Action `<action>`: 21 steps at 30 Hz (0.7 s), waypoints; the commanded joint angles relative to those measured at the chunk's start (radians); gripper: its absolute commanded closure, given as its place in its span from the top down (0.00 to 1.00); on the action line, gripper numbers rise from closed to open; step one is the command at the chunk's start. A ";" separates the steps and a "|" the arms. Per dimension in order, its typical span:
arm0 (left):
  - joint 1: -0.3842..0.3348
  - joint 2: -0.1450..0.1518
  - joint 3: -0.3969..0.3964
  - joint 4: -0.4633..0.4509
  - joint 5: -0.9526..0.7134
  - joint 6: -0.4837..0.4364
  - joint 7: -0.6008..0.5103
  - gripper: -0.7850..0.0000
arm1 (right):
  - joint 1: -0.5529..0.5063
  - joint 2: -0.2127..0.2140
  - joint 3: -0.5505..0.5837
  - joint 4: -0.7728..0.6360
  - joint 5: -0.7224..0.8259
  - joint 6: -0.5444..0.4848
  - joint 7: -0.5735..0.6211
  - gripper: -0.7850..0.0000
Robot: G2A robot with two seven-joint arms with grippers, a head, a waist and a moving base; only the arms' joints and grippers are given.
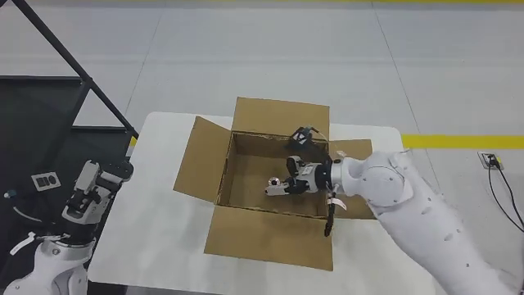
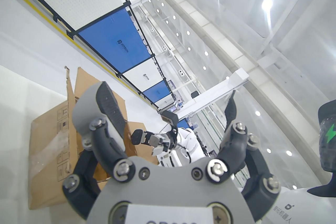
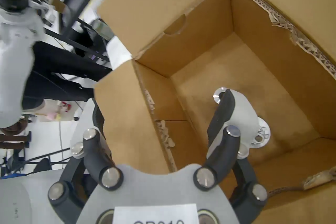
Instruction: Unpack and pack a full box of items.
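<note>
Right wrist view looks down into the cardboard box, which stands open on the table with its flaps folded outward. The floor I can see holds shiny round metal parts. My right gripper hangs over the box's inside, fingers spread with nothing between them. My left gripper sits well clear of the box, off its left side, also spread and bare. I judge the box to be light, stiff corrugated board, torn along its rims. A wall's top edge near a corner should give the firmest pinch; the flaps would bend.
</note>
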State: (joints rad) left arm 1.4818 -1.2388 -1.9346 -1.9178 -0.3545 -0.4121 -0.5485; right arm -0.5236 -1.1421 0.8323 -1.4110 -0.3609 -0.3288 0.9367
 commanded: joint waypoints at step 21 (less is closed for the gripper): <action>0.025 0.001 -0.008 -0.008 -0.063 0.027 -0.009 1.00 | 0.195 -0.143 -0.252 0.359 0.008 -0.079 -0.130 1.00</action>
State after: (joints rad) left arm 1.5064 -1.2378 -1.9425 -1.9260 -0.4175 -0.3846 -0.5570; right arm -0.3284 -1.2847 0.5804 -1.0530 -0.3530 -0.4079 0.8063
